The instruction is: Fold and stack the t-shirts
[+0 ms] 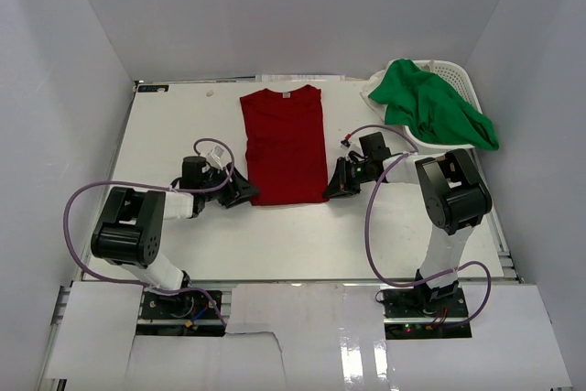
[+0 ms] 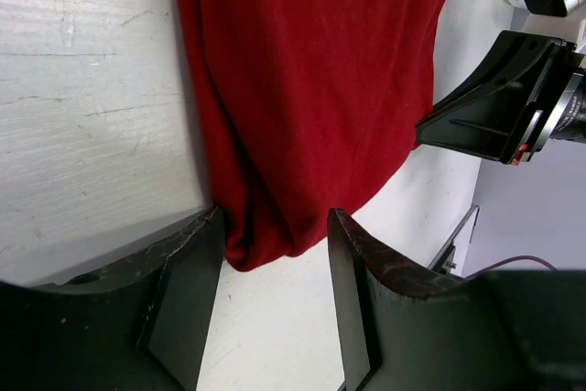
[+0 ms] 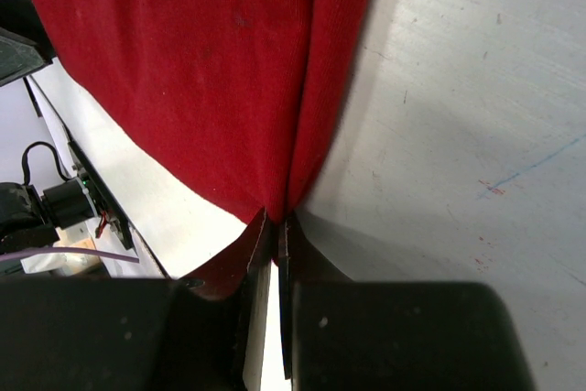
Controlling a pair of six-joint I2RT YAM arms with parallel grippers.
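Both near hem corners were covered: the right end effector was pinched shut on one corner of the red t-shirt, the left end effector open astride the other. The shirt lay mid counter, long axis running to the far edge; the green t-shirt draped the basket.

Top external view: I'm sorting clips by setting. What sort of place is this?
Probably a lab test cell, not a home: plain white wall panels box in a white table, and two black robot arms are bolted at its near edge.
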